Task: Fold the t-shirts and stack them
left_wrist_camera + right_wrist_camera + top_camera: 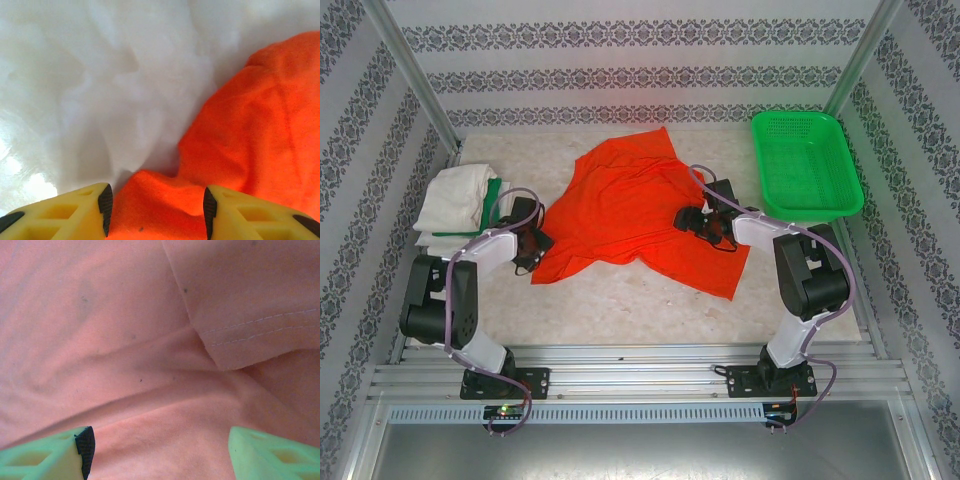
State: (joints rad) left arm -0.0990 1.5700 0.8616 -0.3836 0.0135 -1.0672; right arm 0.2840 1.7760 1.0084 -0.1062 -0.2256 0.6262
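One orange-red t-shirt [630, 205] lies crumpled, spread over desk [620, 305] centre. Folded off-white and green t-shirts [455, 205] stacked at left edge. Green mesh basket [807, 165] far right. At shirt's near-left corner: left end effector [156, 202], fingers [60, 212] apart, cloth fold between them; pad contact unclear. Over shirt's right side: right end effector [160, 442], low, fingers apart above cloth.

Floral-striped white walls [640, 60], pale speckled tabletop [620, 310], silver corner posts [415, 80], bright even light
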